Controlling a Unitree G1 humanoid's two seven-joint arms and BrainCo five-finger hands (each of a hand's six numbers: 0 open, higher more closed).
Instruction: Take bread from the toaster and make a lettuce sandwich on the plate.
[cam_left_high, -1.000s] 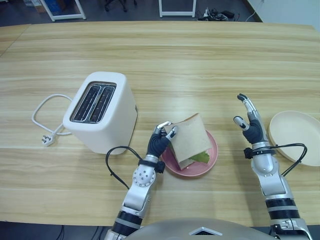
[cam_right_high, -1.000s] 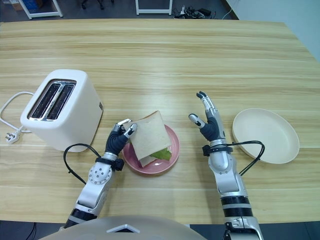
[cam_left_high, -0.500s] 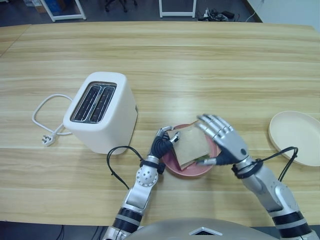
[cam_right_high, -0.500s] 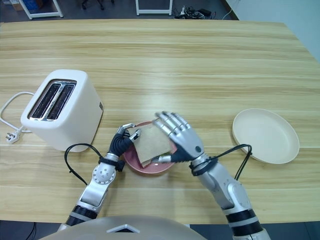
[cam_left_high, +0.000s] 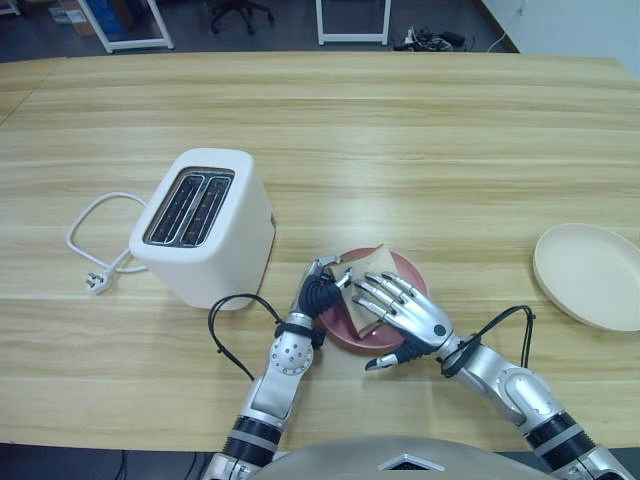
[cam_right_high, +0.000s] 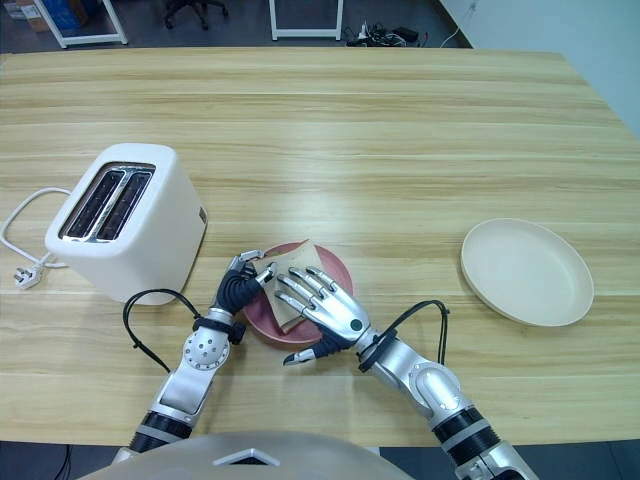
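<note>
A white two-slot toaster (cam_left_high: 203, 225) stands at the left, its slots dark. Right of it is a pink plate (cam_left_high: 413, 277) with a slice of bread (cam_left_high: 368, 272) lying on it. My left hand (cam_left_high: 322, 291) is at the plate's left rim, fingers curled on the slice's left edge. My right hand (cam_left_high: 405, 317) lies palm down over the near part of the slice, fingers spread and open, covering the near right part of the plate. What is under the bread is hidden. In the right eye view the bread (cam_right_high: 300, 264) peeks out beyond the right hand (cam_right_high: 323, 309).
An empty cream plate (cam_left_high: 590, 275) sits at the right edge of the wooden table. The toaster's white cord and plug (cam_left_high: 92, 240) trail off to the left. Chair and frame legs stand beyond the table's far edge.
My right hand swung from upright at the right to palm down over the plate. The tilted slice came down flat, hiding the lettuce. The left hand stayed at its edge.
</note>
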